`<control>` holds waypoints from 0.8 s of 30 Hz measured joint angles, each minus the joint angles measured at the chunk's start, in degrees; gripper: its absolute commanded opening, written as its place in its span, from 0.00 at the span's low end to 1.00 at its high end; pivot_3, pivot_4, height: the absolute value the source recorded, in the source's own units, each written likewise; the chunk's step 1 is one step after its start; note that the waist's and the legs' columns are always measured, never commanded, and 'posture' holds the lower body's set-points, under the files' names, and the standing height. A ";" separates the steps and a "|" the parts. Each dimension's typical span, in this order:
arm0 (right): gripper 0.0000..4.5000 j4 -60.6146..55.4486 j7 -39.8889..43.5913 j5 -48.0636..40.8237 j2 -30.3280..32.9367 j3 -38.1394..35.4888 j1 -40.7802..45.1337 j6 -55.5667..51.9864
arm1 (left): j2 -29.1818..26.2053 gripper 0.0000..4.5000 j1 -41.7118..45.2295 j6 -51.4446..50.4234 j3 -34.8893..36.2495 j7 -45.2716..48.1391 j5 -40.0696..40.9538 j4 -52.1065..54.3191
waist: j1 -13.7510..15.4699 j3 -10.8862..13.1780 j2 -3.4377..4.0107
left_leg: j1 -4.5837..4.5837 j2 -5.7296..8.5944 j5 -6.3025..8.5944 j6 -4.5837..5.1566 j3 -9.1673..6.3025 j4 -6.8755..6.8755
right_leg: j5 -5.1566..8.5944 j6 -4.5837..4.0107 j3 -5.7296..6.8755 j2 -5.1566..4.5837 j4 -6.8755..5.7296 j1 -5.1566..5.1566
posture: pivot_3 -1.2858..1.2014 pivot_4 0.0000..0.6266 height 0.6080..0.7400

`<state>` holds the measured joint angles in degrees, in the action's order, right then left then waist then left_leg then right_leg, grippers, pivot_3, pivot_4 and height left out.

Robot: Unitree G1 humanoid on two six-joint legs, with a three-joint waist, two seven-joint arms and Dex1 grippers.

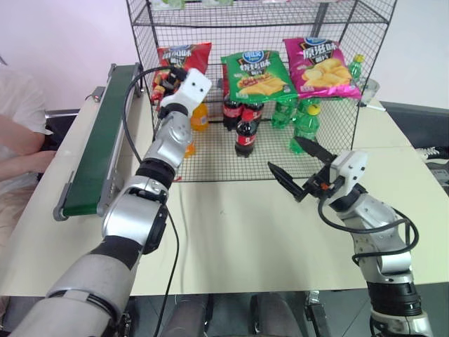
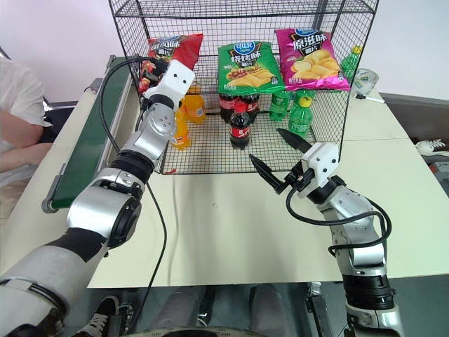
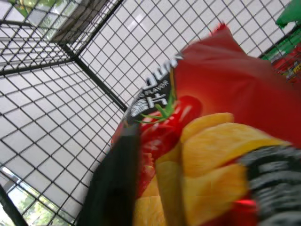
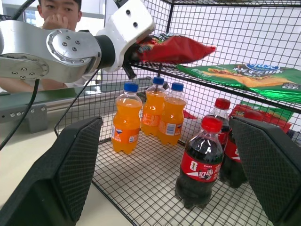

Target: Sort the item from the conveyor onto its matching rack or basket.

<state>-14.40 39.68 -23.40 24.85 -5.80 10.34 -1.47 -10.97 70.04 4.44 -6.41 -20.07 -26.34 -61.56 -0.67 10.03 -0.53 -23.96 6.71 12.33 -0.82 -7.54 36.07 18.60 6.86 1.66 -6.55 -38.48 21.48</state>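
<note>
Your left claw (image 4: 134, 59) reaches into the rack (image 1: 337, 77), fingers about the red chip bag (image 1: 184, 57) on the shelf beside the green bag (image 1: 257, 74); whether they still pinch it I cannot tell, while your right claw (image 1: 300, 170) waits spread.

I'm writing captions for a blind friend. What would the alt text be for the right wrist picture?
The robot's left gripper reaches into a black wire rack, with a red chip bag at its fingers on a shelf beside a green bag. Below stand three orange soda bottles and dark cola bottles. The right gripper's two black fingers frame the foreground, spread wide apart.
</note>
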 measured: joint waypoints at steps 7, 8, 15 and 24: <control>1.00 0.09 0.21 -0.01 0.01 0.04 0.55 -0.30 | -0.41 0.99 -1.81 1.35 -0.74 -1.29 0.96 6.13 | 0.01 0.00 0.00 | -0.02 0.01 0.00 0.00 0.00 0.05 | 0.00 0.00 0.00 -0.02 -0.03 0.00 | 0.52 0.24 1.00; 1.00 0.12 0.22 -0.01 0.01 0.05 0.70 -0.36 | -0.43 0.99 -2.88 1.20 -0.77 -1.03 1.12 8.13 | 0.00 0.00 0.00 | -0.02 0.01 0.00 0.00 0.00 0.06 | 0.00 0.00 0.00 -0.02 -0.03 0.00 | 0.52 0.24 1.00; 1.00 0.72 0.78 -0.02 0.07 0.35 1.08 -0.62 | -0.59 0.99 -18.02 -4.83 -0.94 8.82 3.83 31.51 | -0.12 -0.01 0.02 | -0.04 0.01 -0.01 -0.01 0.00 0.06 | 0.00 -0.01 -0.07 -0.02 -0.07 0.06 | 0.52 0.24 1.00; 1.00 1.25 1.48 -0.01 0.25 0.48 1.26 -0.67 | -4.39 0.99 -32.25 -9.29 3.77 24.26 15.41 54.97 | -0.06 -0.04 0.05 | -0.04 0.00 -0.03 -0.04 -0.02 0.09 | 0.00 -0.02 -0.13 -0.14 -0.08 0.05 | 0.52 0.24 1.00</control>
<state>-13.15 41.15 -23.42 25.10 -5.32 11.60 -2.14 -15.36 37.79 -4.84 -2.64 4.19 -10.93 -6.60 -0.73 9.99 -0.48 -24.00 6.71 12.30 -0.86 -7.56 36.16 18.60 6.84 1.53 -6.69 -38.56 21.53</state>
